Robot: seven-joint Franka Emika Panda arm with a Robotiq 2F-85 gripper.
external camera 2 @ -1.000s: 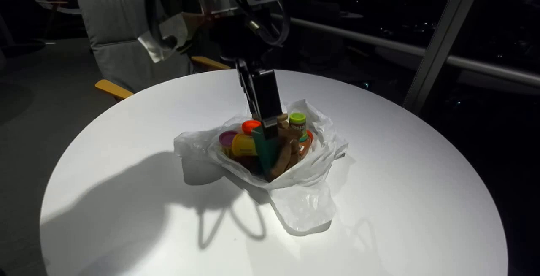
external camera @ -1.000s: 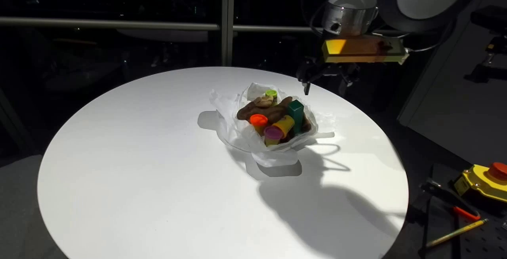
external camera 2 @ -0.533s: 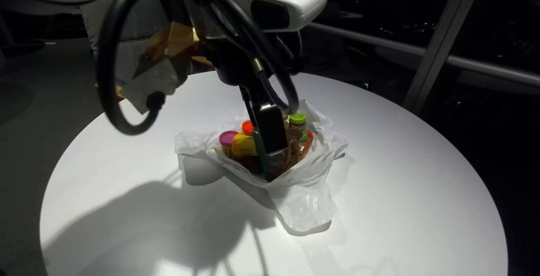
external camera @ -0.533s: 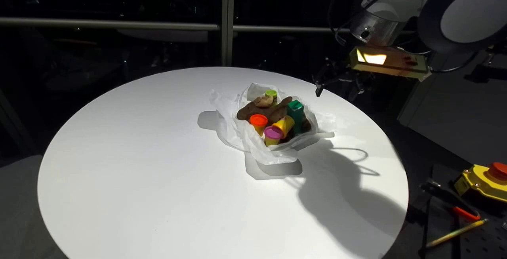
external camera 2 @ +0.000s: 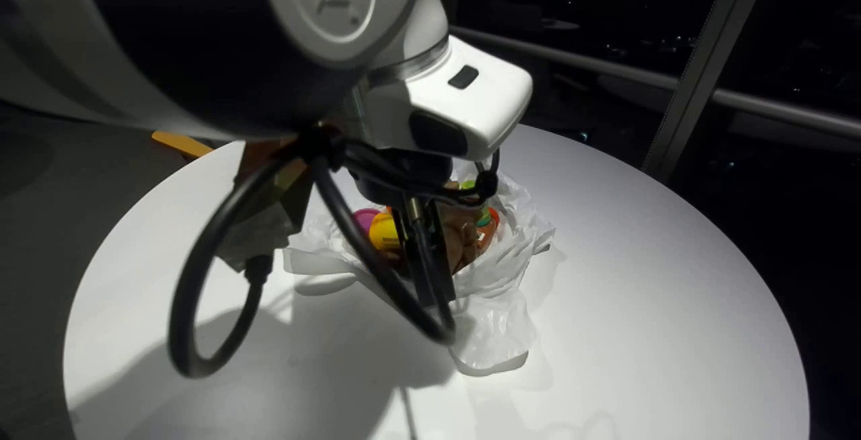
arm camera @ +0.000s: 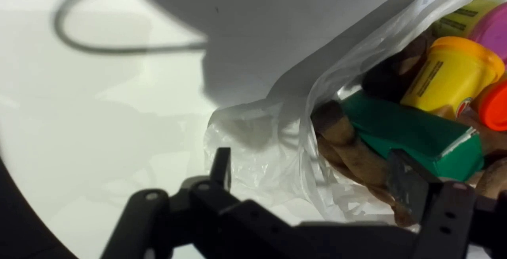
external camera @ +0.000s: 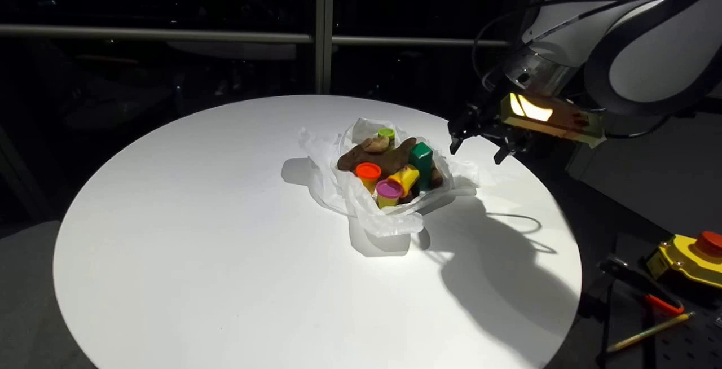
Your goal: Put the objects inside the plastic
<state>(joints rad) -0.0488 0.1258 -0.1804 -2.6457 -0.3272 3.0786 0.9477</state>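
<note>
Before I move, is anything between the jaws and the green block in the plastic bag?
Sideways, yes: the rim of the plastic bag and brown plush sit on the jaws' side of the green block. From above, nothing visible covers its upper end.

The bench (external camera: 197, 256) in an exterior view has a round, smooth white top. A crumpled, translucent white plastic bag (external camera: 362, 209) sits directly on it, toward one o'clock from the middle, its flaps (external camera: 393, 225) spreading toward ten, three and six o'clock.
</note>
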